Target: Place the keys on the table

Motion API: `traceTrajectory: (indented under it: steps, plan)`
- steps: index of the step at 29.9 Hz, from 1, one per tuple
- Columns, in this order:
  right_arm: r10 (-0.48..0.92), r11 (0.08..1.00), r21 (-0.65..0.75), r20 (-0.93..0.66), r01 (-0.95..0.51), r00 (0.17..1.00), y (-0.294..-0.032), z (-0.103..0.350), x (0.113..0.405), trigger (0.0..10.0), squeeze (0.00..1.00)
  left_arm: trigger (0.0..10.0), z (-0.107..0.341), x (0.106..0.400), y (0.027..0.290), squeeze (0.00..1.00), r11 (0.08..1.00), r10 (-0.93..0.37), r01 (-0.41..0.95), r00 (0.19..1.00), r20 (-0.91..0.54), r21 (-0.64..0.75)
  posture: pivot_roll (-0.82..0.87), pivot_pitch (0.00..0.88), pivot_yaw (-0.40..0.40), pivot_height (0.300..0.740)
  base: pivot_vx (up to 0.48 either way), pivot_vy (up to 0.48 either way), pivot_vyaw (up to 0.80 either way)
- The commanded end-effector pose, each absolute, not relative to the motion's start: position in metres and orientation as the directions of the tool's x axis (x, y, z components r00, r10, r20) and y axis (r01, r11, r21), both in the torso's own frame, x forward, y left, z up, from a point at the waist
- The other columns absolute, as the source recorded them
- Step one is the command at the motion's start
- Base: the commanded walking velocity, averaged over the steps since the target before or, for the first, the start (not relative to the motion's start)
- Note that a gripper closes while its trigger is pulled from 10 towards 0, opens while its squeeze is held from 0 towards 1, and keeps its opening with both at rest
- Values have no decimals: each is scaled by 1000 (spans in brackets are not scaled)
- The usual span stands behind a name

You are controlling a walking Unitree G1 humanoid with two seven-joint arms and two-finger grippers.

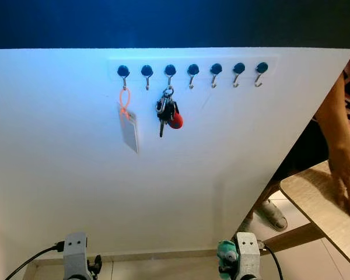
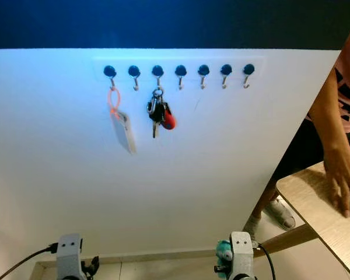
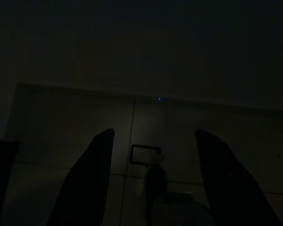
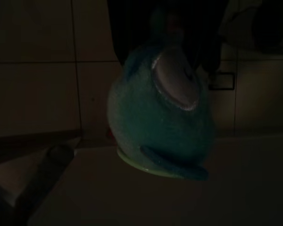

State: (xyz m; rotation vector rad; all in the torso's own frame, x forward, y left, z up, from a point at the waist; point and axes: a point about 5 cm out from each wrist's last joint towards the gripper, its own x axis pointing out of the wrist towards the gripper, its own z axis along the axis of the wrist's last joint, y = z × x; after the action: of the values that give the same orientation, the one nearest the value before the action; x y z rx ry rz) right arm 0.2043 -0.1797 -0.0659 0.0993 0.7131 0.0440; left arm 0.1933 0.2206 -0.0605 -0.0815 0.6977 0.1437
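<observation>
Keys (image 1: 168, 112) being left hanging on wall hook (image 1: 170, 71), high above both grippers. Left gripper (image 3: 153, 181) being held wide open, empty. Right gripper's opening cannot be told; teal plush toy (image 4: 160, 117) being seen close against it.

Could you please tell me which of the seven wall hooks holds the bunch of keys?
The third dark round-headed hook from the left holds the bunch of keys with the red fob; the first carries an orange-looped card, the others are bare.
</observation>
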Motion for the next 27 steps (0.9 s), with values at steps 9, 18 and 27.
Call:
traceTrajectory:
  steps: [9,18,27]
  plan:
    - [50,995,93,-698,22,715,-185,-72,197,10000,0,10000,-69,186,211,0,989,98,-148,739,-666,-20,27,46,-10,740,0,0,0]
    - [24,994,95,-694,58,720,-188,-70,201,10000,0,10000,-71,182,223,0,980,155,-198,719,-678,13,29,19,-28,740,0,0,0]
    - [63,992,124,-688,31,723,-172,-71,202,10000,0,10000,-76,176,222,0,980,154,-199,695,-702,18,36,10,-32,740,0,0,0]
